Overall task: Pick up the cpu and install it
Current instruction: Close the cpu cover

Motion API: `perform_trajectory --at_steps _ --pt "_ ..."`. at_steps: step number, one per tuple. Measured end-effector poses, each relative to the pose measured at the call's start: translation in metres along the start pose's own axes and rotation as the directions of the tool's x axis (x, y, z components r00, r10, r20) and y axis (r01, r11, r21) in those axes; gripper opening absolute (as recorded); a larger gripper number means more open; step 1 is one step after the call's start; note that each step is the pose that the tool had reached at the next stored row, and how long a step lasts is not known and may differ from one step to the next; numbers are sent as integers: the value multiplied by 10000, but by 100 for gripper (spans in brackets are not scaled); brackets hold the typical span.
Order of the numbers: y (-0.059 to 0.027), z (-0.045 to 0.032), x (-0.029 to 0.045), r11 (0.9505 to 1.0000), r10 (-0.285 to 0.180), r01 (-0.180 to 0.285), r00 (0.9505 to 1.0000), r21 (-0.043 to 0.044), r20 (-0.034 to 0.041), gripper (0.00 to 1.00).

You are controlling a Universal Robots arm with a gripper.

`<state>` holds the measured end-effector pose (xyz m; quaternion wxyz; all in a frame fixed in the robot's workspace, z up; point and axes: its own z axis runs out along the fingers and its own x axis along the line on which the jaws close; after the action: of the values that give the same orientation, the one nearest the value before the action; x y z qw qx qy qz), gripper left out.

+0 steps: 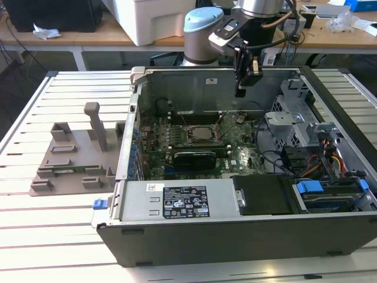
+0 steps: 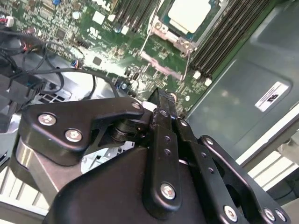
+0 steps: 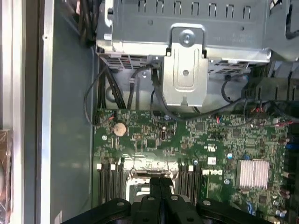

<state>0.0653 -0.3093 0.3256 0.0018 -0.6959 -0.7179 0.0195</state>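
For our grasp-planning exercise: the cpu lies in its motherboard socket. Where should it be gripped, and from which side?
Probably from straight above, pinching two opposite edges of the cpu. It lies flat, silver top up, inside the socket frame, with memory slots flanking it, so a sideways approach looks blocked.

The cpu (image 2: 189, 14) had a smooth, pale metal top with soft shine. The gripper (image 2: 161, 98) looked matt black, with bright metal screws (image 2: 167, 190). The case wall (image 2: 233, 79) was dull grey metal.
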Motion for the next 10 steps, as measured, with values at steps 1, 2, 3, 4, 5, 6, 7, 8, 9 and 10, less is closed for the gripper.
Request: perform_trajectory --at_steps 1,2,3,4,5,6,7,8,9,10 --pt "31 -1 0 10000 -2 2 10000 1 0 11" --pt "57 -2 0 10000 -2 2 10000 2 0 11" --pt "76 -2 1 10000 -1 1 10000 3 0 11" --pt "98 -3 2 10000 0 0 10000 5 0 11" --pt "129 -4 3 10000 -1 1 10000 6 0 11" --pt "151 -5 4 10000 -2 2 10000 8 0 11" --pt "178 -5 4 10000 0 0 10000 9 0 11" --pt "199 -6 5 10000 -1 1 10000 11 0 11" --pt "224 -7 5 10000 -2 2 10000 12 0 11" --pt "245 -8 6 10000 -3 3 10000 13 0 11"
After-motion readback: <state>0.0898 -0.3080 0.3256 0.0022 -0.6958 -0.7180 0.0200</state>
